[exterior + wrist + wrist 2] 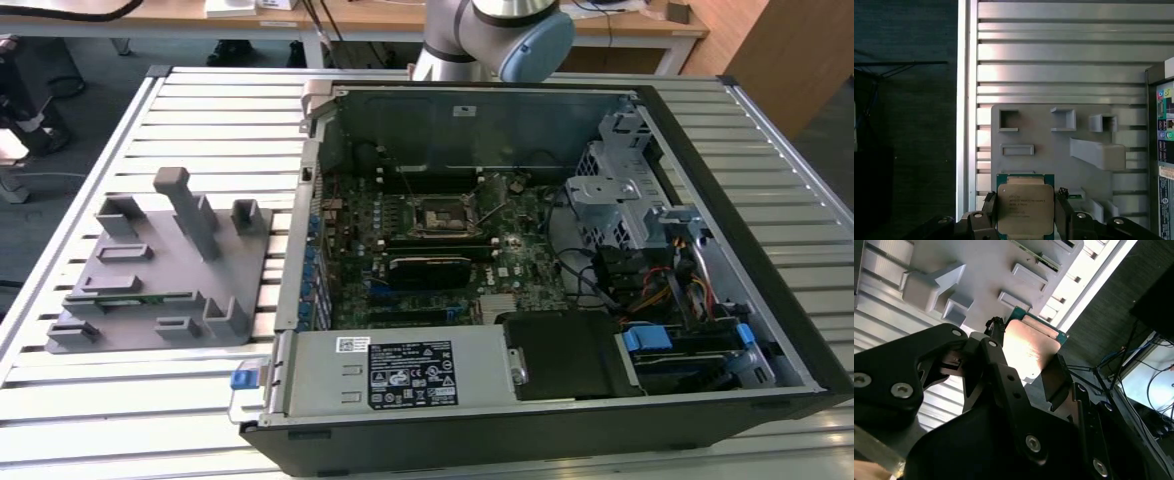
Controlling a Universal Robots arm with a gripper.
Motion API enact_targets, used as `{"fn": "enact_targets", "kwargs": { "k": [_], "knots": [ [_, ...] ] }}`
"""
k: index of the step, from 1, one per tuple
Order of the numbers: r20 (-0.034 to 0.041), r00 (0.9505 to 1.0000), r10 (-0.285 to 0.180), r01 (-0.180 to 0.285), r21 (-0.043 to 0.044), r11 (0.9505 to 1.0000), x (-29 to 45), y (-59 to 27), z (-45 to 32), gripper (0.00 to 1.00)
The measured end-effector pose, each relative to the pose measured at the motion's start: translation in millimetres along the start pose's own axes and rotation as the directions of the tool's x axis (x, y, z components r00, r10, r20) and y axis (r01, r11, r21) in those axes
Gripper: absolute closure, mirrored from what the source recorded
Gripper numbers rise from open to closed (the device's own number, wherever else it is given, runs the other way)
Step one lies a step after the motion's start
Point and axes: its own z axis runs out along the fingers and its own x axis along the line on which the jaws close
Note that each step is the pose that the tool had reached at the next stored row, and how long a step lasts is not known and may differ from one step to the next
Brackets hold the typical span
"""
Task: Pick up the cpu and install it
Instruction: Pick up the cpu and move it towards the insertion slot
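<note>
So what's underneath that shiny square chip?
The grey plastic tray on the slatted table. The chip, held in the hand, covers the bit of tray straight below, so that part can't be seen.

My jaws are closed on the cpu [1025, 209], one on each side, with its pale metal top facing the camera. Beyond it, the grey fixture [1054, 145] lies on the slatted table [1054, 50].
</note>
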Motion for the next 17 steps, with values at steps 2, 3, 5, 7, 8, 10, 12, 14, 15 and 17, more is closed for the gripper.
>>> {"fn": "enact_targets", "kwargs": {
  "k": [2,3,5,7,8,10,12,14,15,17],
  "knots": [
    [0.0002,1.0000,0.000,0.000,0.0000,1.0000,0.0,0.2,-3.8,0.46],
    [0.0003,1.0000,0.000,0.000,0.0000,1.0000,0.0,0.3,-5.7,0.46],
    [0.0004,1.0000,0.000,0.000,0.0001,1.0000,0.0,0.4,-9.3,0.46],
    [0.0005,1.0000,0.000,0.000,0.0001,1.0000,-0.1,0.5,-12.9,0.46],
    [0.0006,1.0000,0.000,0.000,0.0001,1.0000,-0.1,0.6,-14.7,0.46],
    [0.0010,1.0000,0.000,0.000,0.0001,1.0000,-0.1,0.8,-18.4,0.46],
    [0.0013,1.0000,0.000,0.000,0.0000,1.0000,-0.1,0.9,-22.0,0.46],
    [0.0016,1.0000,0.000,0.000,0.0001,1.0000,-0.1,1.1,-25.9,0.46],
    [0.0017,1.0000,0.000,0.000,0.0000,1.0000,-0.2,1.2,-27.7,0.46],
    [0.0019,1.0000,0.000,0.000,0.0000,1.0000,-0.2,1.3,-31.2,0.46]
  ]
}}
